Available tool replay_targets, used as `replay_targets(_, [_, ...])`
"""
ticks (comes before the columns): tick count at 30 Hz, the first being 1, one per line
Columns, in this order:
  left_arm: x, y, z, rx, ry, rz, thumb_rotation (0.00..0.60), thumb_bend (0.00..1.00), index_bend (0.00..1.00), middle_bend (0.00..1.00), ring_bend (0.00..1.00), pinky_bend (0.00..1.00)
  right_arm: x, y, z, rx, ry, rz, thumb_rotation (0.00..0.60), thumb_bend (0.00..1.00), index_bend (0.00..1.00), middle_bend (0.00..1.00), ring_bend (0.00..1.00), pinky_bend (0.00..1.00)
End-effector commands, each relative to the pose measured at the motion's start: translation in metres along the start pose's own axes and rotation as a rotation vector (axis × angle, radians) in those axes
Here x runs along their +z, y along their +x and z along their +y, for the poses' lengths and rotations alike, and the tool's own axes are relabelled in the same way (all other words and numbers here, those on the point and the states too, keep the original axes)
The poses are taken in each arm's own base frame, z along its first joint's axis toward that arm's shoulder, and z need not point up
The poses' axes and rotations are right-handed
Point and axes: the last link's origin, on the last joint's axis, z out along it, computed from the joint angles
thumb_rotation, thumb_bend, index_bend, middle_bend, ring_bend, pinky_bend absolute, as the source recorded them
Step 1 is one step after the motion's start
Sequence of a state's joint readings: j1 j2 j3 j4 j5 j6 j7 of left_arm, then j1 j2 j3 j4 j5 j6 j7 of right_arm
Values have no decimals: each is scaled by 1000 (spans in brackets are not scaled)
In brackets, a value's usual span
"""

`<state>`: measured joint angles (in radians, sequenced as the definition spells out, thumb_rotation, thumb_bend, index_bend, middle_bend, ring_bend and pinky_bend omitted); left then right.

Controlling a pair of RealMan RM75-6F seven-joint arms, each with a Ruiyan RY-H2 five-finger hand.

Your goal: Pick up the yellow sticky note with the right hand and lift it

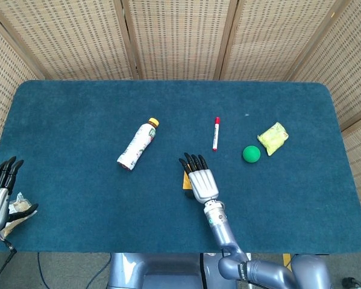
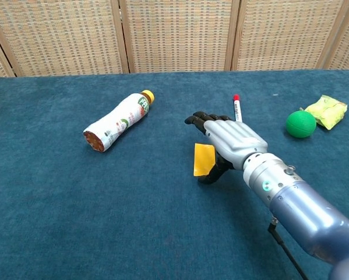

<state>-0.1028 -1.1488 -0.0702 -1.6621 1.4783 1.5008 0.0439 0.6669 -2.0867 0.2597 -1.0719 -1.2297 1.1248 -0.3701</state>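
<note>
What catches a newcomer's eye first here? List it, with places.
The right hand at the table's middle, with the yellow note at its thumb side; it does not grip the note. Left of it lies a bottle on its side; behind it a marker. To the right sit a green ball and a yellow packet.

Right hand (image 1: 202,181) hides most of the yellow sticky note (image 1: 185,179) from above.
</note>
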Motion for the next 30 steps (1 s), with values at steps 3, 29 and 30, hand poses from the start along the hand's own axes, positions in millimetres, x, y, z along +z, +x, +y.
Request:
replay_targets(3, [1,-1,-1,2,4,-3,600,98,0,0,0,82,5,-3,1,-8,-7,-8,600,289,111,0,0,0])
replay_targets(29, [0,-1,0,-1,-1,-9,600,98,0,0,0,81,12,-10,11,-33,-36,-22,600,477,333,0,0,0])
replay_targets(30, [0,-1,0,-2,-1,-9,600,98,0,0,0,81,12,-10,11,-34,-35,-21,600,472,348,0,0,0])
